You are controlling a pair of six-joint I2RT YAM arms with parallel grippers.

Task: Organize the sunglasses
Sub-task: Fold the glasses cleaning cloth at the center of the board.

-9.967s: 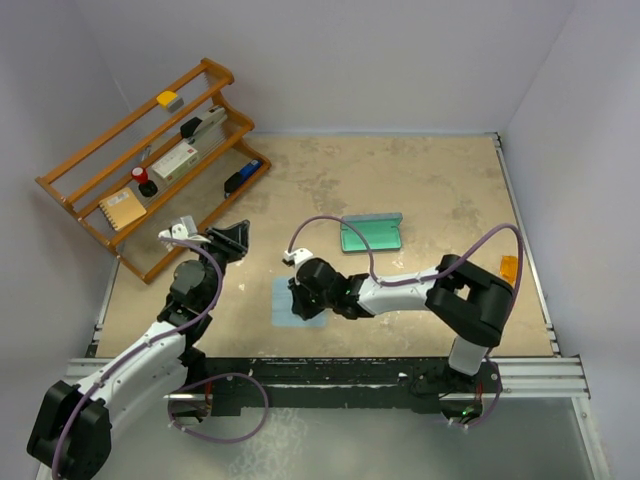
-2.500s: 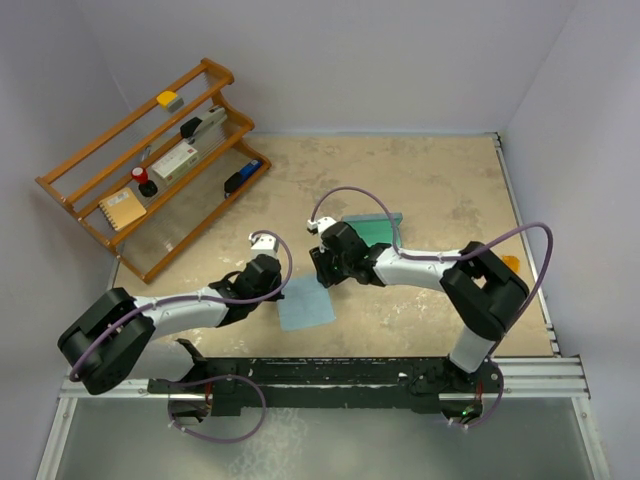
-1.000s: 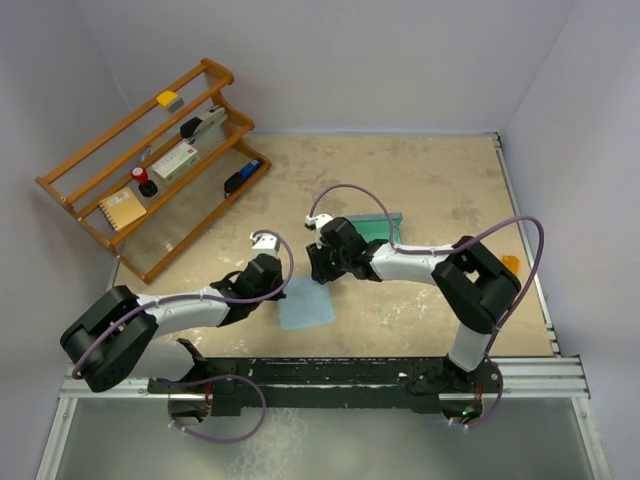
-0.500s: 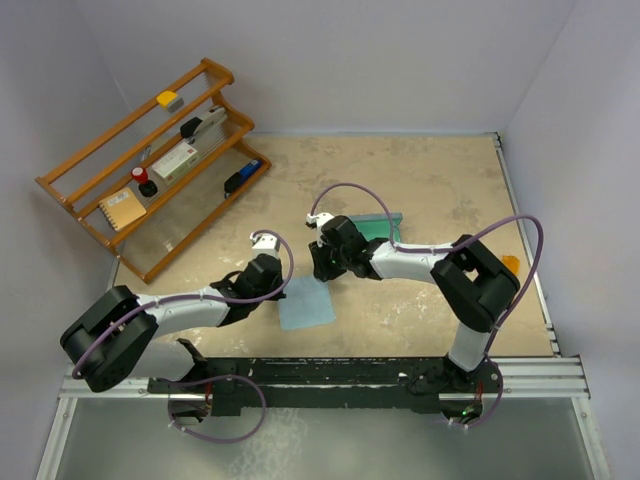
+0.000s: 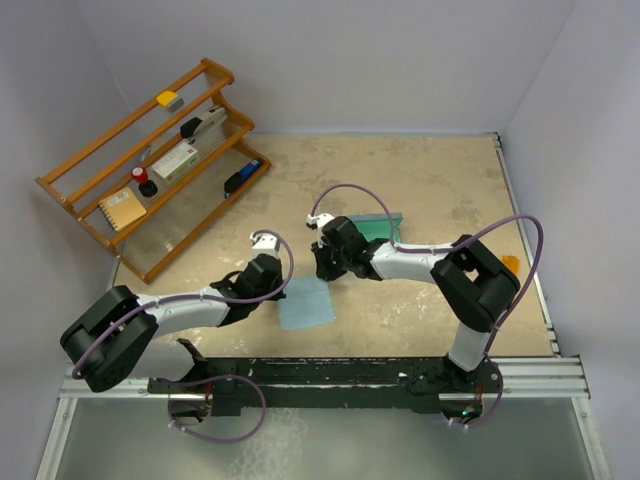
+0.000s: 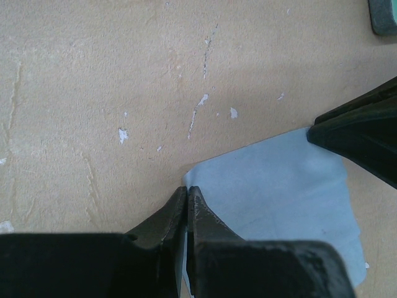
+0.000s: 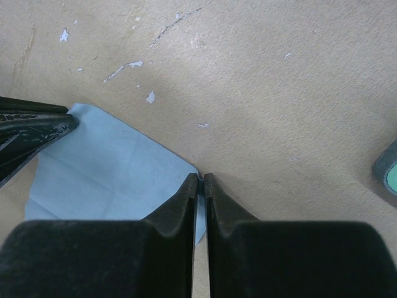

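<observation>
A light blue cloth (image 5: 307,305) lies flat on the table in front of a green glasses case (image 5: 373,232). No sunglasses show in any view. My left gripper (image 5: 281,288) is low at the cloth's far left corner, shut on that corner (image 6: 187,189). My right gripper (image 5: 323,275) is at the far right corner, its jaws closed to a thin slit with the cloth's edge (image 7: 200,178) between them. Each wrist view shows the other gripper's dark fingers (image 6: 363,133) (image 7: 28,124) across the cloth (image 6: 279,192) (image 7: 105,174).
A wooden rack (image 5: 150,165) with small items stands at the back left. An orange object (image 5: 509,265) lies near the right edge behind the right arm. A corner of the green case (image 7: 389,172) shows at the right of the right wrist view.
The right gripper's jaws have closed onto the cloth's far right corner. The left gripper has closed on the other corner. The cloth has shifted slightly and turned a little.
</observation>
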